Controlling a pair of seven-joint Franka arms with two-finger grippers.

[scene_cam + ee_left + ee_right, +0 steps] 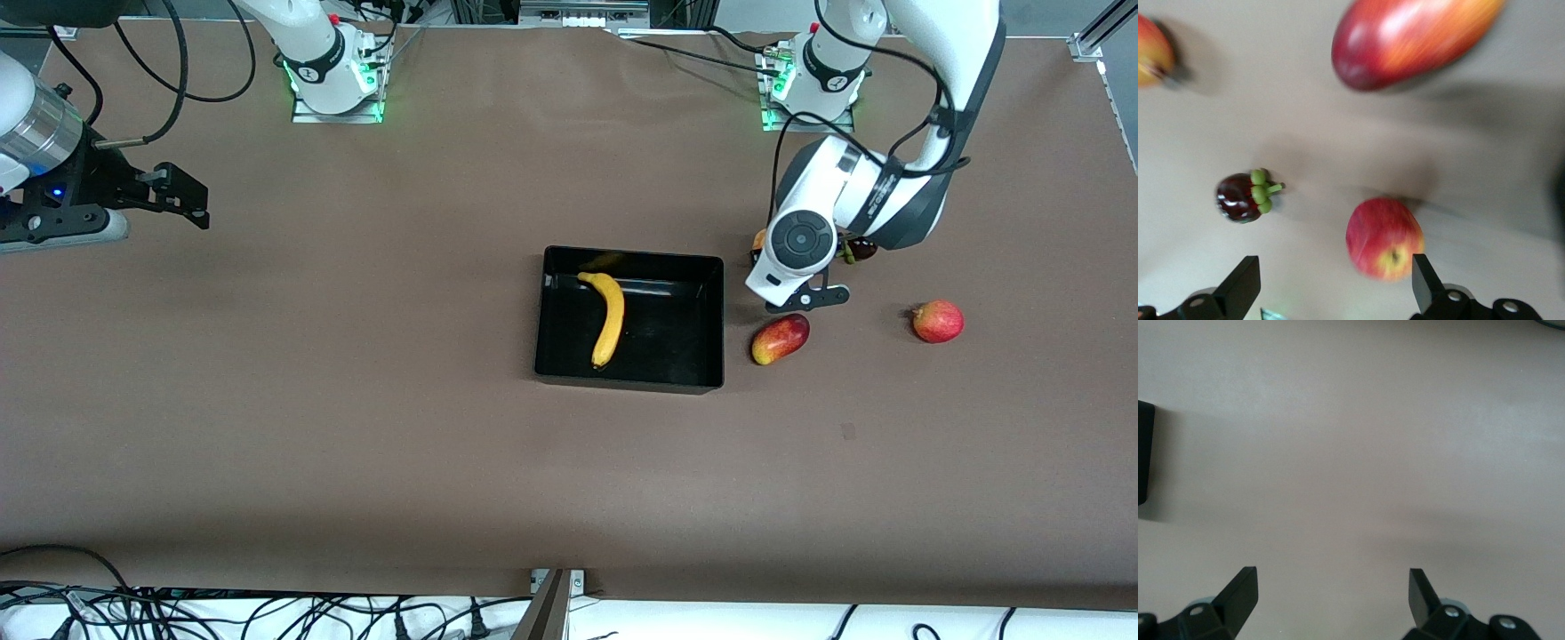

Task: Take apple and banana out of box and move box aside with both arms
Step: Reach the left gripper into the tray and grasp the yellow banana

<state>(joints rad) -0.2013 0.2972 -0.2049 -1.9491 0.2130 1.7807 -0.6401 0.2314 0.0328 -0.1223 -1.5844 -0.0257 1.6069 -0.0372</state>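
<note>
The black box (pixel 711 267) sits mid-table with the yellow banana (pixel 607 316) lying in it. A red apple (pixel 1385 237) with a yellow patch round its stem rests on the table beside the box, toward the left arm's end. In the front view only its edge (pixel 758 240) shows past the left wrist. My left gripper (pixel 1335 287) hangs open just over that spot, the apple close to one finger (pixel 1425 283) and not touched. My right gripper (pixel 191 200) waits open over bare table at the right arm's end, nothing between its fingertips (pixel 1331 593).
A red-yellow mango (pixel 780 339) lies beside the box's corner, nearer the front camera than the apple. A dark purple mangosteen (pixel 861 249) with a green cap lies below the left arm's wrist. Another round red fruit (pixel 938 321) sits farther toward the left arm's end.
</note>
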